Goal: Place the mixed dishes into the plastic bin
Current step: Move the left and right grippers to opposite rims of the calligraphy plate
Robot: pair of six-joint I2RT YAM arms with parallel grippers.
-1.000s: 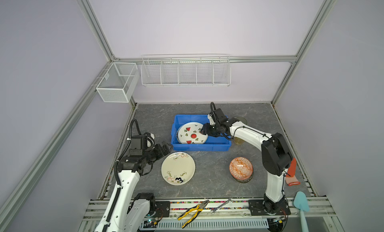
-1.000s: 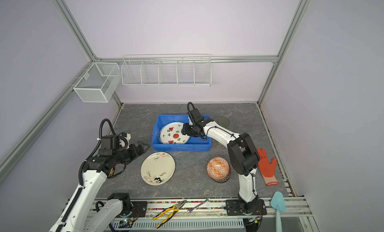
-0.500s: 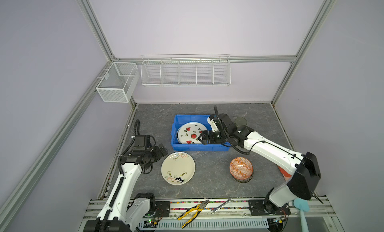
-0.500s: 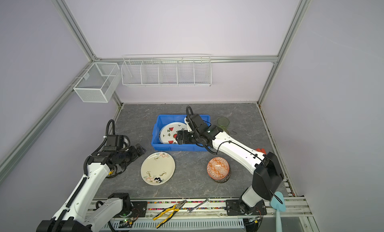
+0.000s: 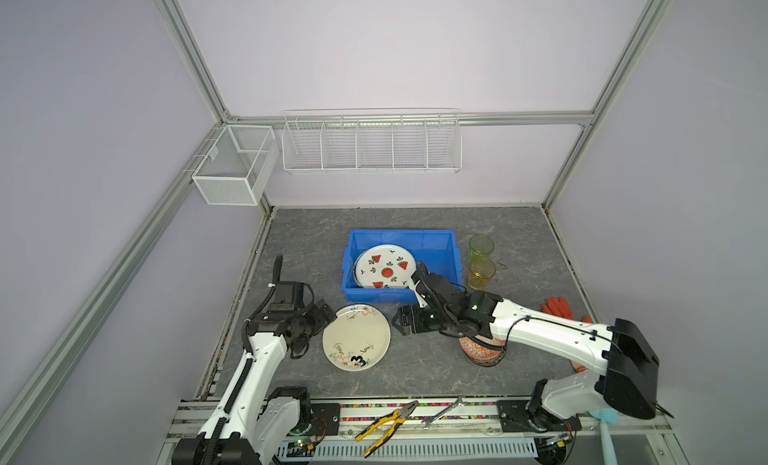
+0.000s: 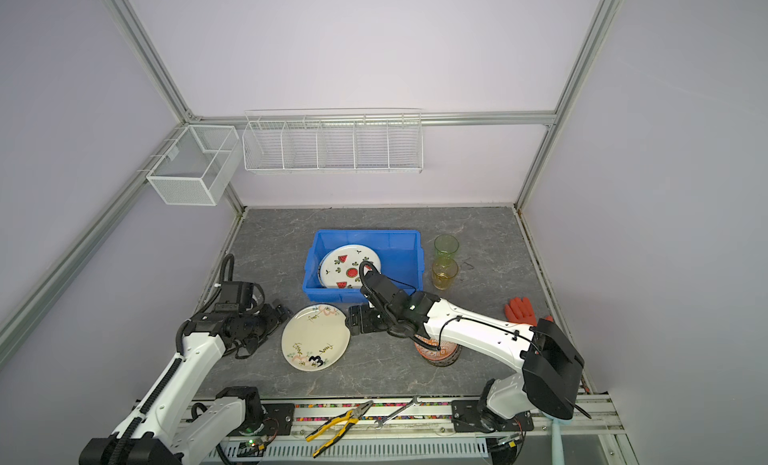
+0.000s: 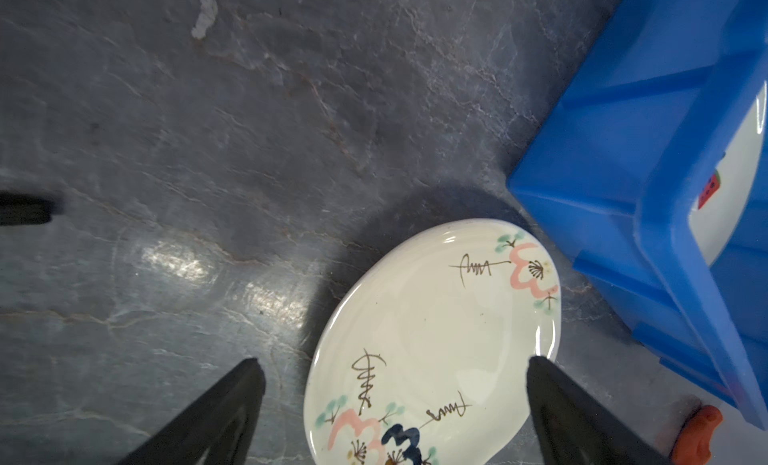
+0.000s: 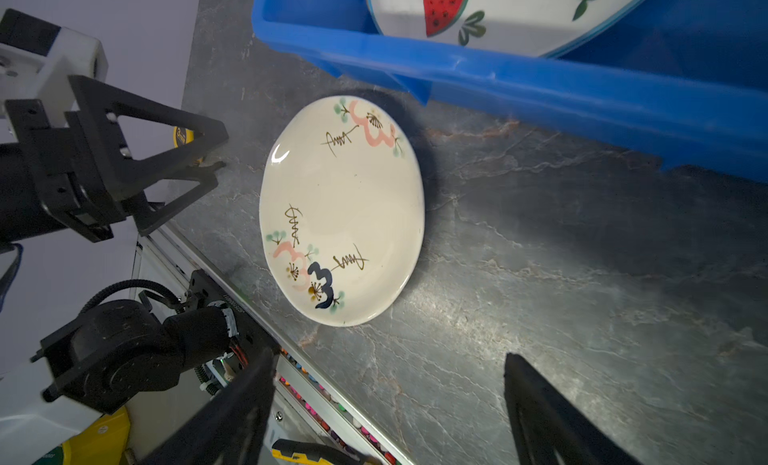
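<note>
Watermelon plate (image 5: 384, 267) inside blue bin (image 5: 365, 295)

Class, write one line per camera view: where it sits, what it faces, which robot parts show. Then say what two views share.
Top views: high above the robot's bases, facing down onto the table; left arm, right arm, left claw, right claw show.
Left wrist: on the left arm, facing cream plate and bin; its open claw shows.
Right wrist: on the right arm, facing cream plate and bin; its open claw and the left claw show.
Shared: both wrist views show the cream plate beside the bin.
</note>
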